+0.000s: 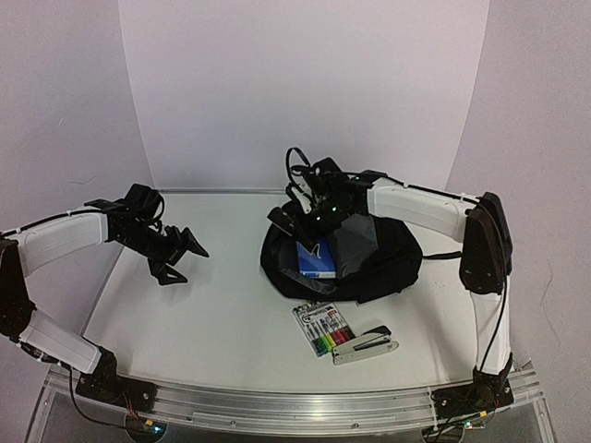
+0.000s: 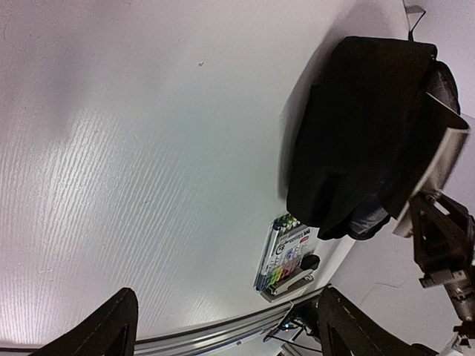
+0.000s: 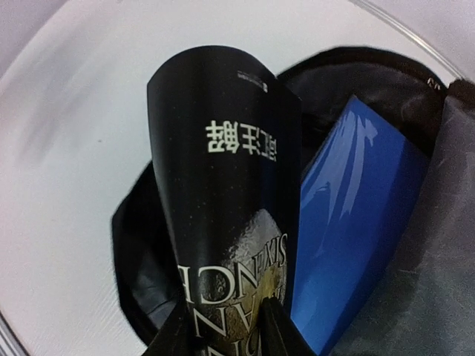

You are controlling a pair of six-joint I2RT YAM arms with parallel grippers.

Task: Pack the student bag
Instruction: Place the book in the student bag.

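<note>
A black book (image 3: 223, 185) with pale lettering stood bowed in my right claw (image 3: 226, 337), its far end curling away from me. Just to the right of that claw lay a glossy blue book (image 3: 356, 222), close beside the black one. Back toward my base from the claw, a pack of coloured markers (image 1: 323, 329) lay flat on the white table (image 1: 203, 314), with a silver stapler (image 1: 366, 344) right against its side. Both sat well apart from my left claw (image 2: 223, 337), out across the table.

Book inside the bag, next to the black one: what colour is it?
The book is shiny blue; the right wrist view shows it best.
</note>
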